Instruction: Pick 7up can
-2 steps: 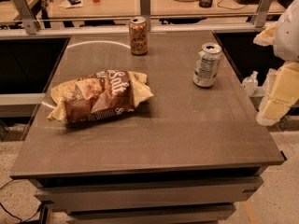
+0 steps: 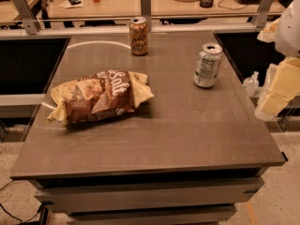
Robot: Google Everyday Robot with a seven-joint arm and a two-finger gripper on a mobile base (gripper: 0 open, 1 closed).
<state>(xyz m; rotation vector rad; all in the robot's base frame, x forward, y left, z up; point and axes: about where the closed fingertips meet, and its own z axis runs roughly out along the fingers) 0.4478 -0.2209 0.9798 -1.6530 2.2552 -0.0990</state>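
The 7up can (image 2: 207,65) is pale silver-green with a white panel of fine print and a silver top. It stands upright on the right side of the brown table (image 2: 187,130). My gripper (image 2: 277,90) shows as cream-coloured arm parts at the right edge of the view. It is off the table's right side, to the right of the can and a little nearer to me, and well apart from the can.
A brown-gold can (image 2: 138,36) stands upright at the table's far edge, near the middle. A brown chip bag (image 2: 99,101) lies on the left half. Behind the table runs a desk with a metal rail (image 2: 145,6). A small bottle (image 2: 251,84) stands beyond the right edge.
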